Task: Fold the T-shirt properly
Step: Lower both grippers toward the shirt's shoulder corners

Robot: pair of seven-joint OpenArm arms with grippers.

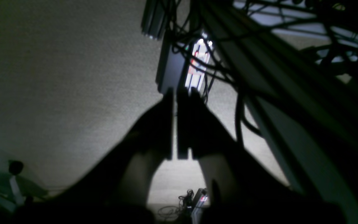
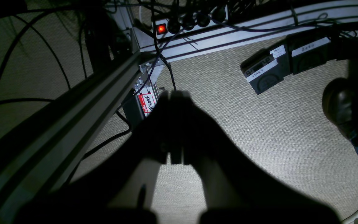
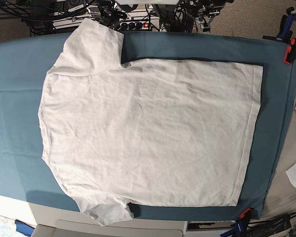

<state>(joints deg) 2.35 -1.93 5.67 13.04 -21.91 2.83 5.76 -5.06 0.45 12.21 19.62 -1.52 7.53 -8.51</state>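
- At the near edge, a pale metal bar (image 3: 118,229) runs beneath one sleeve of the T-shirt (image 3: 148,128); that sleeve, bunched and creased, hangs out past the near-left edge of the teal cloth (image 3: 15,123).
- A red and black clamp (image 3: 245,214) sits at the near-right corner of the teal cloth.
- The T-shirt lies spread out across the middle of the teal cloth, lightly wrinkled, with its shoulder end to the left and its straight bottom hem to the right.
- Farther back on the right, another clamp (image 3: 290,52) stands by the cloth's edge, beyond the near one.
- The other sleeve stretches toward the far left, its opening close to the right gripper (image 2: 176,96).
- At the far edge, both arms are mostly cut off by the top of the base view, their hands side by side and apart from each other.
- The right gripper is at the far left, its fingers together; its wrist view looks past them to grey floor (image 2: 259,140) and a power strip (image 2: 194,23) with a red light.
- The left gripper (image 1: 176,96) is right of it, fingers also together, beside a long slanting beam (image 1: 269,102) in its wrist view.
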